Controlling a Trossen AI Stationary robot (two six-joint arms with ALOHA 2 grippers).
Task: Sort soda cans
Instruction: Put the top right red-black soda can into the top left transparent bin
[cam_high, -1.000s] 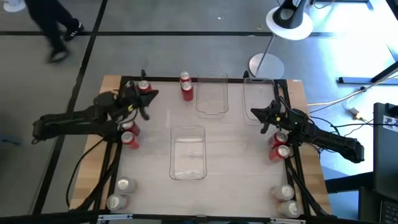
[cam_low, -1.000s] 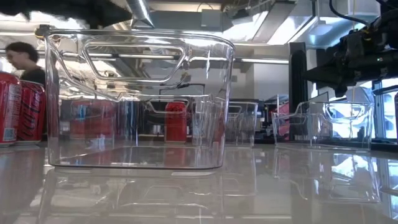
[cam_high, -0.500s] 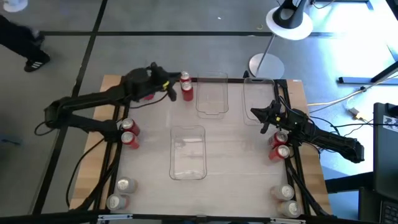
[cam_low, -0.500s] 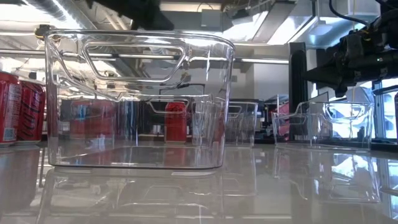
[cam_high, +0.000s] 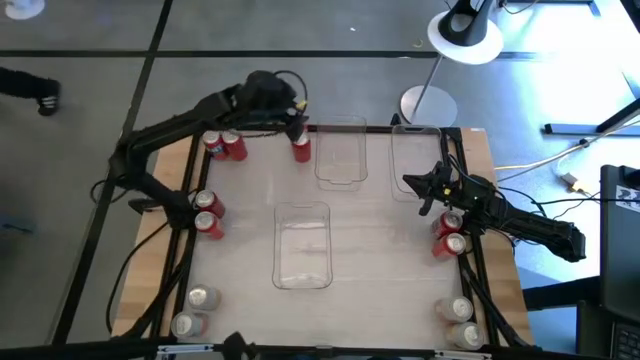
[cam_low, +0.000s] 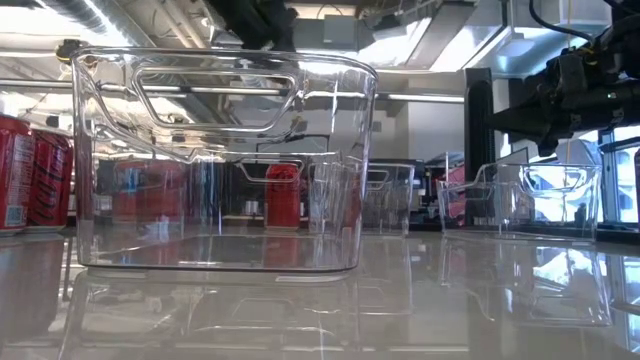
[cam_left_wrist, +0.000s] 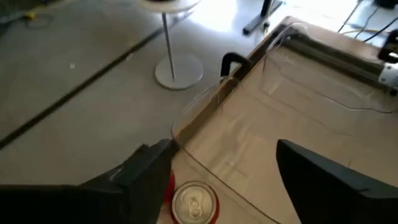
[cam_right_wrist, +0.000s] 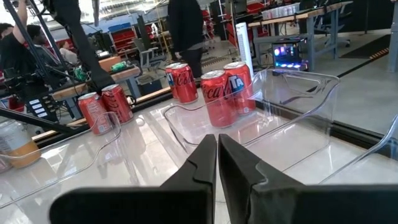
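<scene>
- At the bench's far edge, the left tool (cam_high: 297, 122) is hovering with fingers apart directly above an upright red can (cam_high: 301, 150), just beside the rear bin (cam_high: 341, 180).
- Right tool (cam_high: 421, 184) is waiting pressed together, well apart from that can.

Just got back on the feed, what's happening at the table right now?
The left hand is at the table's far edge, open above a red soda can beside the far clear bin. The right hand waits shut near the right bin. All three bins look empty; cans stand in pairs around the edges.
</scene>
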